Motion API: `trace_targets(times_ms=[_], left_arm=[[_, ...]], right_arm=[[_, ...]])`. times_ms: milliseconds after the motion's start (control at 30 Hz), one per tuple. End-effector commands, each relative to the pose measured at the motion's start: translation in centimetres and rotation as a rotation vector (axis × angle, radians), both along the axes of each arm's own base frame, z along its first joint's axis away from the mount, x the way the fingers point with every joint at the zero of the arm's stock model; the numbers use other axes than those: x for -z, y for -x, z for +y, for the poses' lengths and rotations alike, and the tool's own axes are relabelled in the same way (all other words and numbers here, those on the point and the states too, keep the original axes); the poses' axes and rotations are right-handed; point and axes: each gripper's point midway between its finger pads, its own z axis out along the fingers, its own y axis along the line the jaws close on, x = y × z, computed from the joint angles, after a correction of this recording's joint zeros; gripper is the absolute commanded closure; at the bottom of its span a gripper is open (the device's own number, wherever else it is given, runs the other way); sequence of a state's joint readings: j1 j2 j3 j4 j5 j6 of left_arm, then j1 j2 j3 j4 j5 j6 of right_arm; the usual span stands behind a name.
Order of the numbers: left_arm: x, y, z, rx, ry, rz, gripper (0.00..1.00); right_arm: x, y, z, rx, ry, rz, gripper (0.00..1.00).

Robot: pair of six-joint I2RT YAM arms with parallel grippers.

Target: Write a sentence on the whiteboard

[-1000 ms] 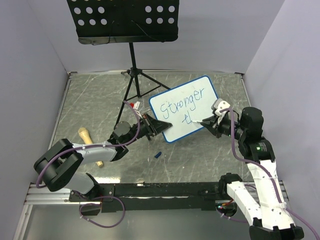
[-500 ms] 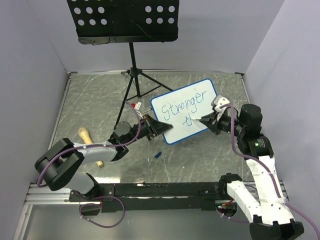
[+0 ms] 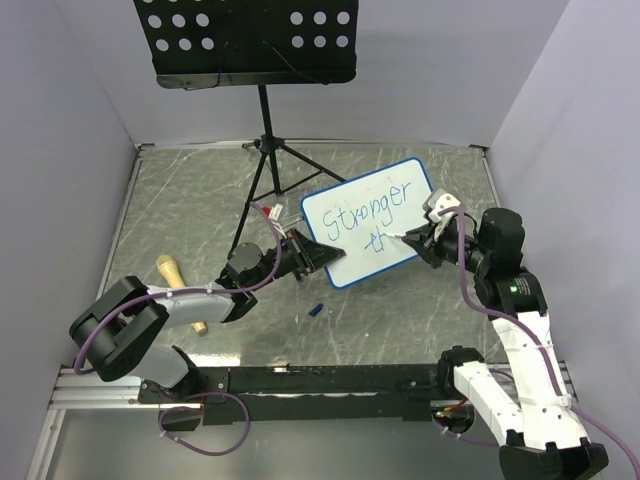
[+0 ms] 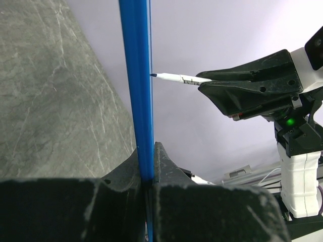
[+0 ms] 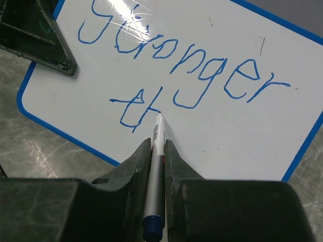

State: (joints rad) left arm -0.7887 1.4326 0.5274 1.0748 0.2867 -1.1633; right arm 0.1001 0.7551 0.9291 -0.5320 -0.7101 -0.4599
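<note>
The whiteboard (image 3: 385, 240), white with a blue frame, stands tilted in mid-table. My left gripper (image 3: 312, 256) is shut on its left edge; in the left wrist view the blue frame (image 4: 137, 75) runs edge-on between the jaws. My right gripper (image 3: 425, 240) is shut on a white marker (image 5: 157, 151), whose tip touches the board. The sentence (image 5: 186, 65) in blue lettering reads "Stronger" with "th" below it. The marker (image 4: 176, 78) also shows in the left wrist view, tip at the board.
A black perforated music stand (image 3: 250, 40) on a tripod (image 3: 268, 160) stands behind the board. A wooden piece (image 3: 172, 272) lies at the left near my left arm. A small blue cap (image 3: 314, 310) lies on the table in front of the board.
My right gripper has moved the marker a little along the lower line; the "t" has grown into "th". The board and left gripper stay put.
</note>
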Motion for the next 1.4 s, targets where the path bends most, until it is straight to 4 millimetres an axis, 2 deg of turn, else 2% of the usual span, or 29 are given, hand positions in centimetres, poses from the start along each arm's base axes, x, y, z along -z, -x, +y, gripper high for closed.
trace_targets(times_ms=[0,300,600,700,867,967,1133,1367], left_arm=[[-7.4,1.4,1.2,0.004,0.193,-0.199,0.99],[-7.6,0.6,1.6,-0.033,0.191,-0.199,0.99],[-7.4,0.4,2.0,-0.042,0.185,-0.199,0.99],[-7.4,0.5,2.1,-0.038,0.178,-0.206,0.99],[-6.6,0.8,1.8,-0.016,0.151,-0.195,0.99],[-6.1,1.0,1.7,-0.004,0.138,-0.197,0.99],[-5.9,1.4,1.7,0.012,0.143,-0.199,0.99],[-6.1,1.7,1.6,0.030,0.151,-0.206,0.99]], right_arm=[[-0.5,0.0,-0.4,0.012,0.022,-0.020,1.00],[0.5,1.7,0.0,-0.033,0.024,0.025,1.00],[0.8,1.1,-0.9,0.021,0.050,0.019,1.00],[0.3,0.8,-0.8,0.019,0.042,0.004,1.00],[-3.2,1.7,0.6,-0.063,-0.031,-0.053,1.00],[-4.6,2.1,1.0,-0.086,-0.057,-0.073,1.00],[-3.5,1.8,0.8,-0.076,-0.052,-0.052,1.00],[-3.0,1.2,0.4,-0.053,-0.051,-0.052,1.00]])
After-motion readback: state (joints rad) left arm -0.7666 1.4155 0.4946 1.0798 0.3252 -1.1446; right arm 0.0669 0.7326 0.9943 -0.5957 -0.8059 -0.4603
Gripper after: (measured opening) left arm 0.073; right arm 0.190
